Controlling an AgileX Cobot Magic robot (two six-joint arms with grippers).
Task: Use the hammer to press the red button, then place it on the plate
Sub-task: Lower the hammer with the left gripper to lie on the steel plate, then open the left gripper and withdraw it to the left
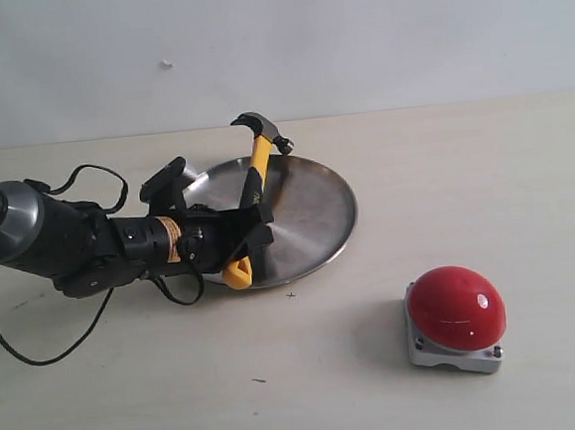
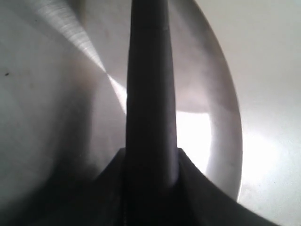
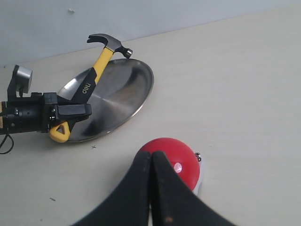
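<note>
Red button foremost; left arm low, fingers around hammer over plate.

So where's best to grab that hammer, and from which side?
Take the hammer by the black grip low on its handle, probably from the left, as the left hand holds it. That stretch is slim, straight and crosswise to the arm; the head juts past the plate.

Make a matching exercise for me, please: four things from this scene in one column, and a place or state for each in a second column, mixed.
1 hammer
2 red button
3 plate
4 right gripper

A silver, beneath the hammer's handle
B jaws shut, empty
C gripped by the left gripper
D standing apart from the plate

Pairs: 1-C, 2-D, 3-A, 4-B.
</note>
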